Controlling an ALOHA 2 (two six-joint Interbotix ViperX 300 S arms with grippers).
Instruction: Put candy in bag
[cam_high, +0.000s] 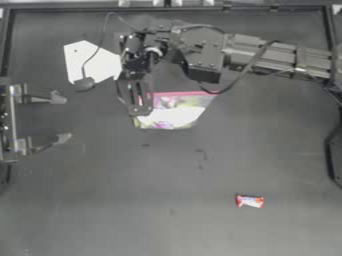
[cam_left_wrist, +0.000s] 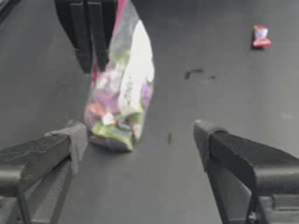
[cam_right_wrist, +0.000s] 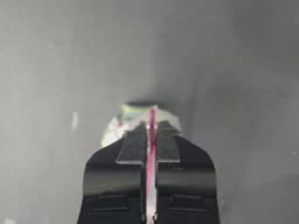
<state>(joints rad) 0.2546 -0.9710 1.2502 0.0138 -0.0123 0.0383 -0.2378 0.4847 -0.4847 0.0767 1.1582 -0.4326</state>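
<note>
The bag (cam_high: 175, 111) is a clear zip bag with a pink top strip and green, purple and white colours inside. My right gripper (cam_high: 138, 102) reaches across to the table's upper middle and is shut on the left end of that strip. The right wrist view shows its jaws (cam_right_wrist: 151, 127) closed on the pink edge, with the bag (cam_right_wrist: 135, 114) hanging beyond them. In the left wrist view the bag (cam_left_wrist: 119, 94) dangles upright from the dark right fingers (cam_left_wrist: 88, 43). The candy (cam_high: 250, 201), red-ended with a pale middle, lies alone on the table at lower right, far from both grippers. My left gripper (cam_high: 60, 118) waits open at the left side.
A white panel shows at the upper left, just left of the right gripper. The right arm (cam_high: 280, 55) and its cable stretch along the table's top edge. Bare dark table lies between the bag and the candy (cam_left_wrist: 260, 36).
</note>
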